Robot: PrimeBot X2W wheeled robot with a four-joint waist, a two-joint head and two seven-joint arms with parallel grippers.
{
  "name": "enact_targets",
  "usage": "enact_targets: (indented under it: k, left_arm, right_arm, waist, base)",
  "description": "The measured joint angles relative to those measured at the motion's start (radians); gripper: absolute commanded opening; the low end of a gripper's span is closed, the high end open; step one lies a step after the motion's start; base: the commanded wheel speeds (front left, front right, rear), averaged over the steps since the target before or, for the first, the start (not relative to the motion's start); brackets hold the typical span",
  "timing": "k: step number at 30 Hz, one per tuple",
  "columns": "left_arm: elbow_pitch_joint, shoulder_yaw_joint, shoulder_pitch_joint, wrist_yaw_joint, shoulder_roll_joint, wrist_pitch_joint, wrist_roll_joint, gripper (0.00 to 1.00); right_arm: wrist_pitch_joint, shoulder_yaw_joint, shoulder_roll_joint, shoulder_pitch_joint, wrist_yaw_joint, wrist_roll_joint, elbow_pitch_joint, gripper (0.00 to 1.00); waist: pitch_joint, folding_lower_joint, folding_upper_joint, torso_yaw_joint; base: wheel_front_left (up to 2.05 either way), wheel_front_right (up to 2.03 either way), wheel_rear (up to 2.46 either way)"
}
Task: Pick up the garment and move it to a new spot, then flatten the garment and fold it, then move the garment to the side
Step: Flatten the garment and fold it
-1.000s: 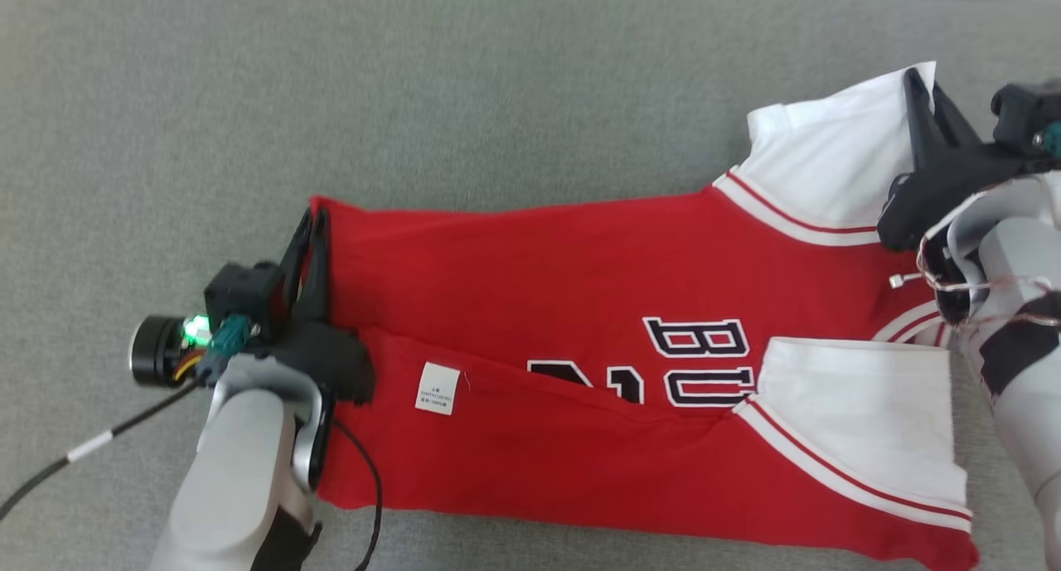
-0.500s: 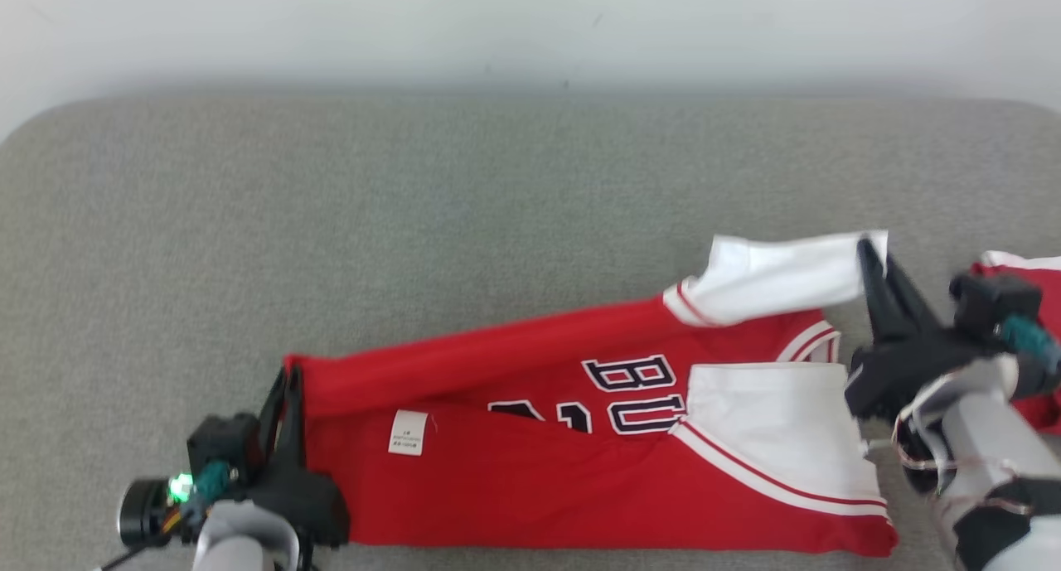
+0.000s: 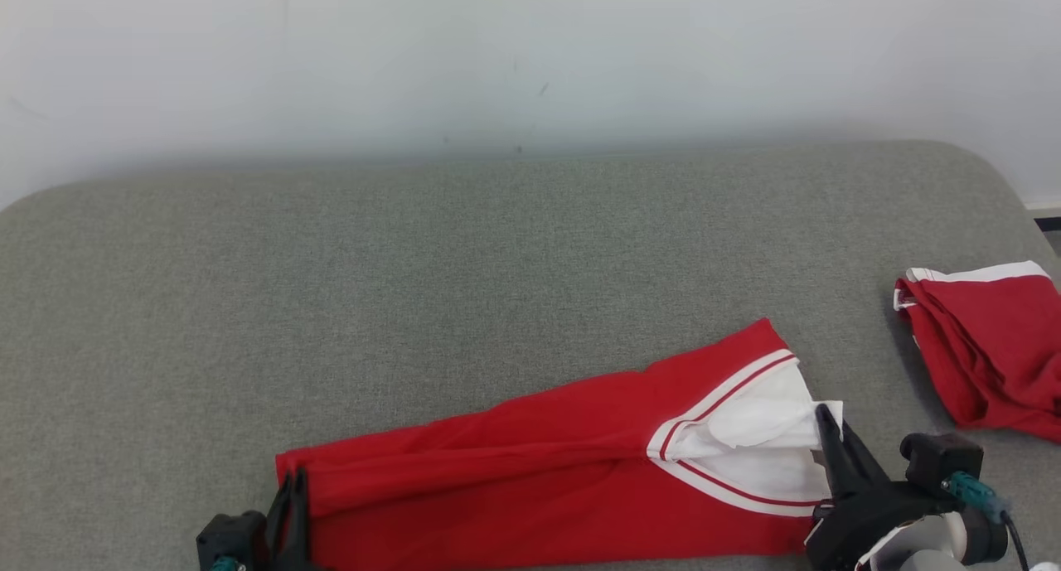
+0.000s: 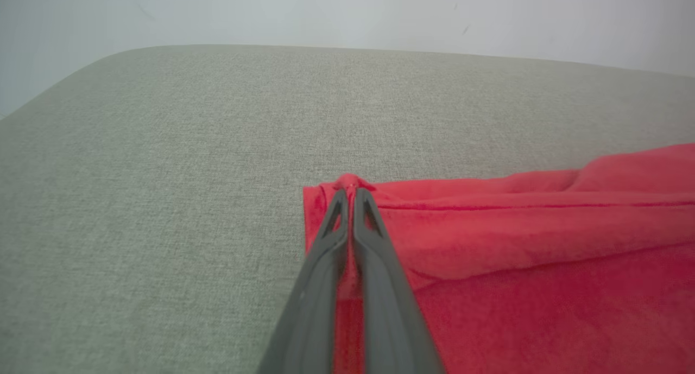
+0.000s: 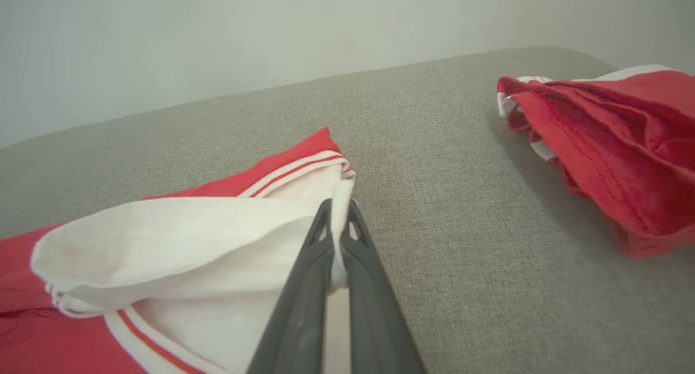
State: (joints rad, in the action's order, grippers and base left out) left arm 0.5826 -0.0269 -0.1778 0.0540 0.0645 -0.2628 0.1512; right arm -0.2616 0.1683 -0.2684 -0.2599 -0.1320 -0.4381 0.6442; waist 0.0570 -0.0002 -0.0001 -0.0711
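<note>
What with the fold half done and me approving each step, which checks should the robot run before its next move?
1. Grip of left gripper on garment corner: ok, shut on red cloth.
2. Grip of right gripper on white sleeve edge: ok, shut on it.
3. Sleeve lying flat: not ok, it puffs open.
4. Gap to second red garment: ok, apart.
5. Near edges aligned: cannot tell, cut off in head view.

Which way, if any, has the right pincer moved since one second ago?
Yes. Against the red jersey, the right pincer pulled the white sleeve toward the robot.
</note>
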Motion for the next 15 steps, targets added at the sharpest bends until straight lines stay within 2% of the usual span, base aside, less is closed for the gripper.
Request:
enact_targets:
  k: [5, 6, 7, 8, 9, 15]
  left_arm:
    - [-0.005, 0.008, 0.015, -0.002, -0.003, 0.000, -0.021, 0.00]
    - [-0.006, 0.010, 0.015, -0.003, -0.004, 0.000, -0.022, 0.03]
    - [-0.007, 0.013, 0.015, -0.006, -0.005, 0.000, -0.026, 0.34]
    - [-0.006, 0.018, 0.017, -0.010, -0.006, 0.000, -0.026, 0.52]
    - [-0.008, 0.024, 0.023, -0.012, -0.007, 0.000, -0.026, 1.00]
    - [-0.063, 0.060, 0.088, -0.046, -0.010, 0.000, -0.035, 1.00]
  right_arm:
    - [0.000, -0.011, 0.019, 0.014, 0.000, 0.017, 0.023, 0.00]
    - [0.000, -0.014, 0.020, 0.012, 0.000, 0.018, 0.026, 0.00]
    - [0.000, -0.017, 0.022, 0.011, 0.000, 0.020, 0.031, 0.44]
    - [0.000, -0.022, 0.025, 0.009, 0.000, 0.023, 0.036, 0.73]
    - [0.000, -0.026, 0.026, 0.009, 0.000, 0.025, 0.042, 1.00]
    - [0.000, -0.097, 0.037, 0.027, 0.000, 0.032, 0.020, 1.00]
  waist:
    - [0.000, 0.0001, 0.0000, -0.007]
    - [0.002, 0.0003, 0.0001, -0.007]
    - [0.002, 0.0003, 0.0000, -0.008]
    - [0.003, 0.0003, 0.0000, -0.008]
    - [0.002, 0.0003, 0.0000, -0.009]
    - [-0.018, 0.0003, 0.0001, -0.008]
  base:
    - [0.00, 0.00, 0.00]
    - [0.00, 0.00, 0.00]
    - [0.00, 0.00, 0.00]
    - [0.00, 0.00, 0.00]
    - [0.00, 0.00, 0.00]
    - [0.00, 0.00, 0.00]
